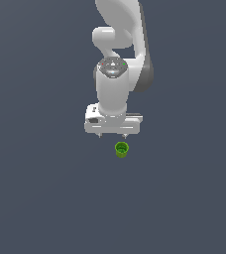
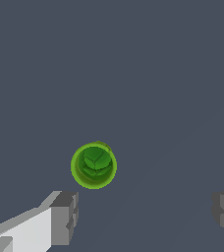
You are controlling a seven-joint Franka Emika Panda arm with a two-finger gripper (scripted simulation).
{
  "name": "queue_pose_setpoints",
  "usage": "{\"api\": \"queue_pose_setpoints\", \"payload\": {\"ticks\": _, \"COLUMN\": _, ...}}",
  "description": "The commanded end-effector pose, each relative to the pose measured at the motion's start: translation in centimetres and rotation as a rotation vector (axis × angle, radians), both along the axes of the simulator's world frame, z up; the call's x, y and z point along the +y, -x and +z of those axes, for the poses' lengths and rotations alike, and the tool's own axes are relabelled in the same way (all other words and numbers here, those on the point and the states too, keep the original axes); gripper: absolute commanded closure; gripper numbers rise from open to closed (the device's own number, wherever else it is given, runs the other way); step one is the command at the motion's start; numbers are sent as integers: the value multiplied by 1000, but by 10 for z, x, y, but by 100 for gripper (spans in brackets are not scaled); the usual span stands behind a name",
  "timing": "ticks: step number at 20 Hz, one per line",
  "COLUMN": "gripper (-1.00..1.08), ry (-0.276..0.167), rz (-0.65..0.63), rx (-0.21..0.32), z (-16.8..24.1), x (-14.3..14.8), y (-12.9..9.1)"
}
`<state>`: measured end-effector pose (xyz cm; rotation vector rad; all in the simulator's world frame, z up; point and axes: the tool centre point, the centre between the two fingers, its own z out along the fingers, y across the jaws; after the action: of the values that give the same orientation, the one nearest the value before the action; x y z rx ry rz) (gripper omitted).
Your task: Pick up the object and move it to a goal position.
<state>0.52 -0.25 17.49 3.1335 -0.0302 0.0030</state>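
Gripper [image 1: 112,135] points straight down, jaws spread wide, holding nothing. Green cup [image 1: 122,149] stands upright on the flat grey floor [image 1: 35,198], rim up, at about 5 o'clock from the fingertips in the exterior view, near but apart. Wrist view: cup [image 2: 94,166] sits outside the gap between the fingers [image 2: 65,216], probably just ahead of it. Bare floor all around the cup.

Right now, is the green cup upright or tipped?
Upright: the green cup shows its round rim and hollow interior straight to the wrist view.
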Motion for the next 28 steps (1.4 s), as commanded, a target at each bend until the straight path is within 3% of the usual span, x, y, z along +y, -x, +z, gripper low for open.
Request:
{"api": "queue_pose_setpoints", "payload": {"ticks": 1, "gripper": -92, "ry": 0, "rz": 0, "rx": 0, "z": 0, "x": 0, "y": 0}}
{"api": "queue_pose_setpoints", "payload": {"ticks": 11, "gripper": -92, "ry": 37, "rz": 14, "rx": -19, "z": 3, "x": -14, "y": -7}}
{"api": "queue_pose_setpoints", "payload": {"ticks": 18, "gripper": -92, "ry": 36, "rz": 23, "rx": -18, "z": 2, "x": -13, "y": -7}}
{"api": "queue_pose_setpoints", "payload": {"ticks": 28, "gripper": -92, "ry": 32, "rz": 169, "rx": -10, "z": -17, "x": -2, "y": -5}}
